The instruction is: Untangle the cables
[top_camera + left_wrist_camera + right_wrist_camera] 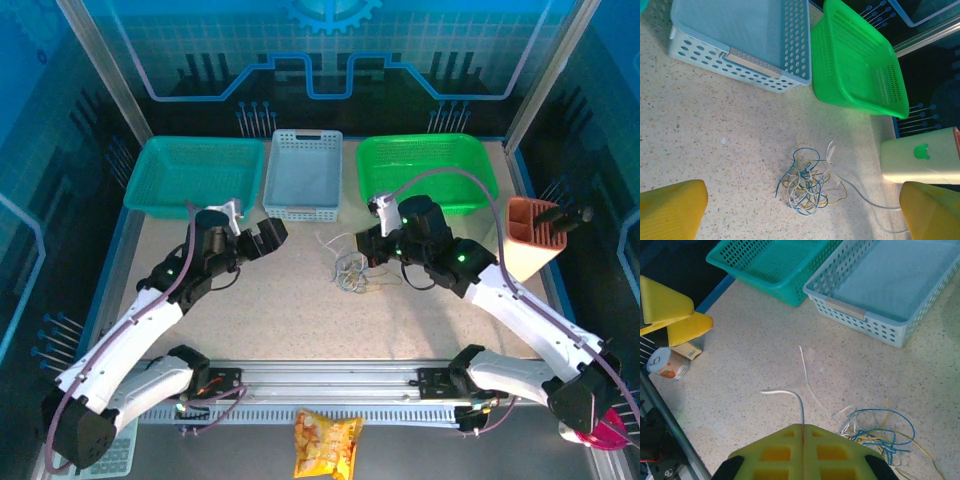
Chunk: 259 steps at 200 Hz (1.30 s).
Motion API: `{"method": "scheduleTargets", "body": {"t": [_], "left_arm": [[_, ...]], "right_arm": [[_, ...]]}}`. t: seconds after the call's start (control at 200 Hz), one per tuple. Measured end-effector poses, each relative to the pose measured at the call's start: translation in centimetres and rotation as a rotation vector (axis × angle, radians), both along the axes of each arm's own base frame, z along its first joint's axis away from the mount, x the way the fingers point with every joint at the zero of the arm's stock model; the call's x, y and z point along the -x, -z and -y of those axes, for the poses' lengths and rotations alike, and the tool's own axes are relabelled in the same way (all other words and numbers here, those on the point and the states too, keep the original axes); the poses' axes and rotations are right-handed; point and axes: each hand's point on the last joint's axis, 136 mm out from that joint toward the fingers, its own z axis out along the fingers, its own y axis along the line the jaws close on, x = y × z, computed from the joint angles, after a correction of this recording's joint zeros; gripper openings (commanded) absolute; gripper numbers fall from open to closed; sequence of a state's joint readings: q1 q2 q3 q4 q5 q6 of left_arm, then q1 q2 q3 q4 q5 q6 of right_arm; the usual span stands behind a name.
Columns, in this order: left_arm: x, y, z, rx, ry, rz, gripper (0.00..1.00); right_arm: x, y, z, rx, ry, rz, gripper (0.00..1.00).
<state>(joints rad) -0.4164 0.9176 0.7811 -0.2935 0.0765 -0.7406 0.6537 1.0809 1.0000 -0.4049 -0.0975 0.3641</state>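
The speckled beige tabletop [715, 150] looks matt and grainy. The pale blue perforated basket [705, 57] and bright green slotted basket [835, 75] are smooth, glossy plastic. The thin cream, blue and yellow cables [801, 192] have smooth plastic sheathing. The yellow fingers [770, 455] of the right gripper [802, 430] are matt moulded plastic.

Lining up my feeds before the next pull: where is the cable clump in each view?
Top external: cable clump at table centre, between the arms.
Left wrist: clump at lower centre.
Right wrist: clump at lower right.
Shared landmark: pale blue basket behind it.
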Motion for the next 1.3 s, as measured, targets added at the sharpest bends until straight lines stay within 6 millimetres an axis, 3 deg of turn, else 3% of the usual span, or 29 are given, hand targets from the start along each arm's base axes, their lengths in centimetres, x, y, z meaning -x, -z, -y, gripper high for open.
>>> {"method": "scheduleTargets", "body": {"t": [0.325, 0.67, 1.0, 1.296], "left_arm": [[0.0, -0.1, 1.6, 0.113, 0.043, 0.003, 0.99], [-0.1, -1.6, 3.5, 0.380, 0.027, -0.020, 0.98], [-0.9, -2.7, 3.9, 0.555, -0.030, -0.026, 0.84], [-2.5, -2.4, 5.3, 0.622, -0.035, -0.045, 0.80]], "right_arm": [[0.0, -2.8, -0.3, -0.079, 0.000, 0.049, 0.00], [-0.4, -3.9, -0.6, -0.126, 0.015, 0.067, 0.00], [-0.8, -5.2, -1.0, -0.188, 0.029, 0.083, 0.00], [-0.9, -6.3, -1.4, -0.241, 0.024, 0.093, 0.00]]}}
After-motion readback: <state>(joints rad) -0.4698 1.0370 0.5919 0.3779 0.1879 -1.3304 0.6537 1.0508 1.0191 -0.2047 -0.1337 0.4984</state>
